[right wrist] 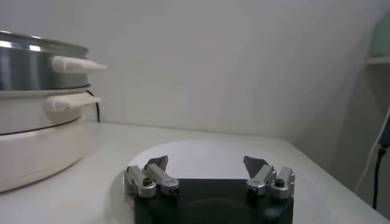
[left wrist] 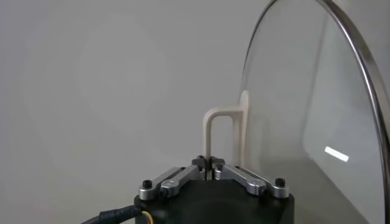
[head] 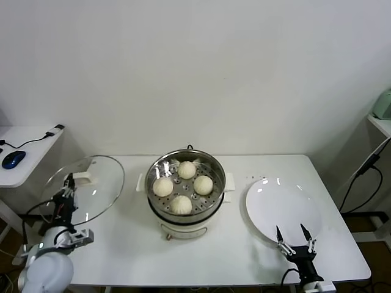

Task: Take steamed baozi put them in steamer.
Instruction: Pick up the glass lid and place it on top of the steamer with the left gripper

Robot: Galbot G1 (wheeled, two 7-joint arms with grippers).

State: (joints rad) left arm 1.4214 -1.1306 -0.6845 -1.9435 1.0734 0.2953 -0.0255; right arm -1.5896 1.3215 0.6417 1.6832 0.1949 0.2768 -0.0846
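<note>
Four small round cream-white steamed baozi (head: 182,185) sit inside the round shiny stainless-steel steamer (head: 215,168) with its perforated tray and white base, which stands at the centre of the white bench (head: 244,256); within the tray the buns lie at roughly twelve, three, six and nine o'clock, close together but seemingly not touching, though the head view is too small to be sure. At nine o'clock from the steamer the left pincer (left wrist: 209,163) is clamped tight on the white handle (left wrist: 220,131) of the round glass lid (head: 91,186) with its metal rim; the lid is held tilted, nearly on edge, off the left end of the bench, well apart from the steamer. At three o'clock from the steamer lies a flat round white plate (head: 284,207), bare; the right pincer (head: 294,235) stands at the plate's six o'clock edge, its fingers spread wide with nothing between them, pointing across the plate. On a side desk at far left rests a blue computer mouse (head: 13,159).
</note>
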